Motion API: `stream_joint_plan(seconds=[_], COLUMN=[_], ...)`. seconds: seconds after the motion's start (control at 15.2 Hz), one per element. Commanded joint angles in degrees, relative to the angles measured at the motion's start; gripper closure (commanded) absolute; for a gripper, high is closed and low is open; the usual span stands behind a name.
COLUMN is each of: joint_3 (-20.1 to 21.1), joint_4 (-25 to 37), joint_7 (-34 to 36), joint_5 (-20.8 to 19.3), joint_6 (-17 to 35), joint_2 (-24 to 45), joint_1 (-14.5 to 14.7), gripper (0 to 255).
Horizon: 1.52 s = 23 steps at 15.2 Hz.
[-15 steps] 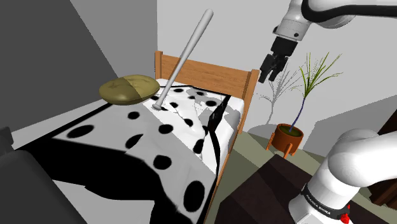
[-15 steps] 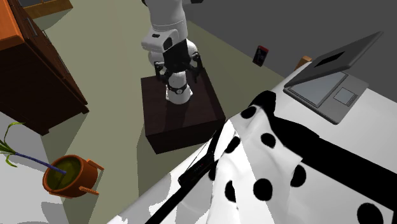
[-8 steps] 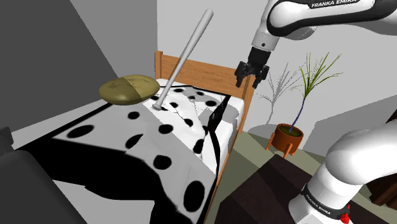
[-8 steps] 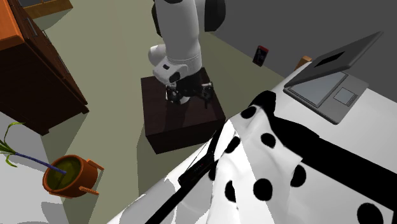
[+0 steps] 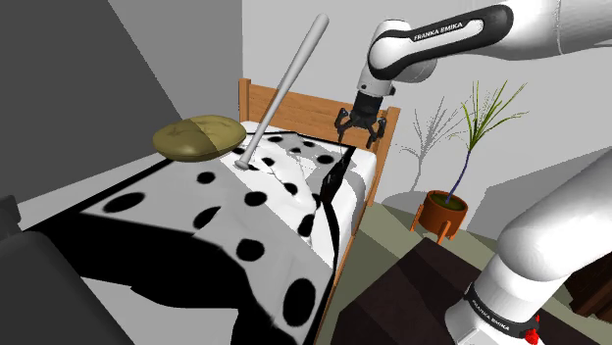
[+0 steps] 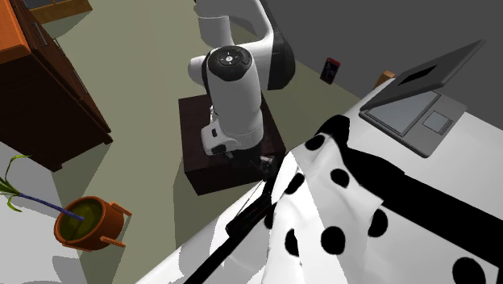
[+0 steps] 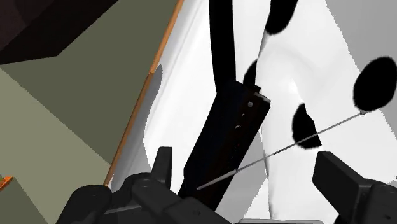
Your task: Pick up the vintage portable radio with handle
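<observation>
Hand (image 7: 246, 158) open above black radio (image 7: 234, 127), wrist view shows antenna (image 7: 292, 144), shoulder view a bat (image 5: 284, 88)

Shoulder cam: fixed beside and a bit behind the stand (image 5: 402, 294), w/ the arm's base at lower right. It looks down and along the spotted bed (image 5: 196, 225) twd the headboard (image 5: 314, 110) and rear wall, at mid range.

2nd ext. cam: set high over the bed, facing roughly the opposite way. It looks steeply down on the arm, stand and floor, w/ a laptop (image 6: 423, 105) at its right.

These two share the stand, the bed's near edge and the potted plant (image 5: 446, 208).

Wrist cam: on the hand, v. close. It looks along the gripper (image 7: 248, 162) at the bed's edge, w/ the black radio (image 7: 229, 137), side rail (image 7: 137, 108) and a strip of floor. The other two views take in the same edge.
</observation>
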Motion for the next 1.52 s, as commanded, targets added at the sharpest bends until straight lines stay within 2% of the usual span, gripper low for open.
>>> stream_joint_plan(seconds=[0.0,0.33,0.92,0.99,1.45], joint_3=[0.6,0.5,0.6,0.5,0.5], joint_4=[1.8,6.8,3.4,3.4,3.4], joint_7=[6.0,18.1,17.7,17.7,17.7], joint_5=[-0.1,-0.6,-0.6,-0.6,-0.6], joint_6=[2.0,5.5,11.1,11.1,11.1], joint_2=[4.2,13.8,16.1,16.1,16.1], joint_1=[-0.9,-2.5,-2.4,-2.4,-2.4], gripper=[0,0,0,255,255])
